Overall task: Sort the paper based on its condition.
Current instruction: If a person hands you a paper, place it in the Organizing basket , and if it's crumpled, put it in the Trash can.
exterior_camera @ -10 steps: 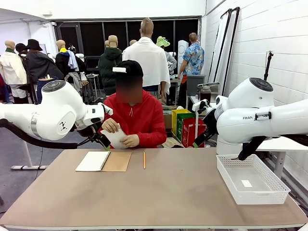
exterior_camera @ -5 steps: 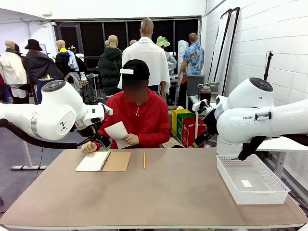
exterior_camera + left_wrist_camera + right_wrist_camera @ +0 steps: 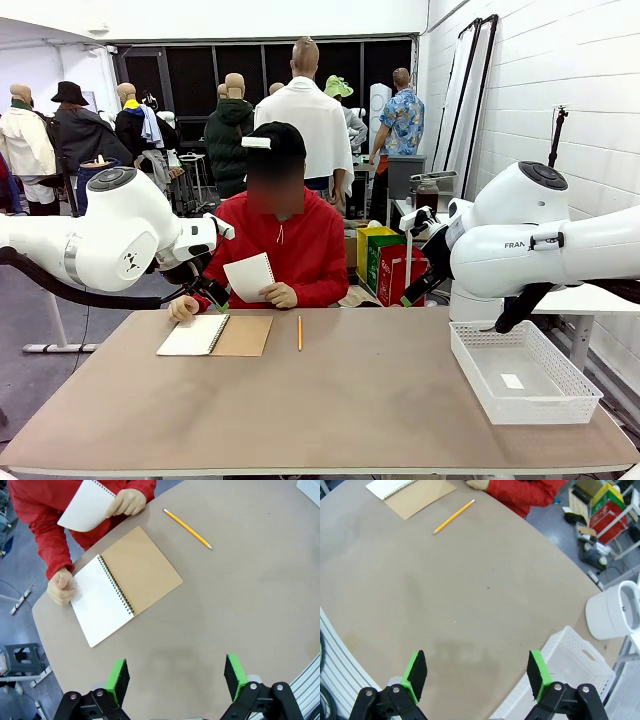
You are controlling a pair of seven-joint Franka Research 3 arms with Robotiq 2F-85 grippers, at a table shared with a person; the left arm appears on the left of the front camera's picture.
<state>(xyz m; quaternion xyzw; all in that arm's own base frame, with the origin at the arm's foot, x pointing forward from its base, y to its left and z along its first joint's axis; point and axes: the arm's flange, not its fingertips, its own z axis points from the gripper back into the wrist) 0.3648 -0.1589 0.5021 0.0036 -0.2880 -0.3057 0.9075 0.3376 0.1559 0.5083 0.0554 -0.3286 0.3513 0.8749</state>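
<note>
Since a second ago the person has kept the paper [image 3: 250,276] clear of the notebook [image 3: 214,335]. It now stands upright in one hand [image 3: 281,294], left of centre in the front view, well apart from us. Our left end effector [image 3: 176,669] and right end effector [image 3: 477,664] hang with fingers apart over the table [image 3: 350,400], holding nothing. We judge that a thin sheet could crumple or slip when pinched, spoiling its condition, and that a hasty reach could strike the hand.
</note>
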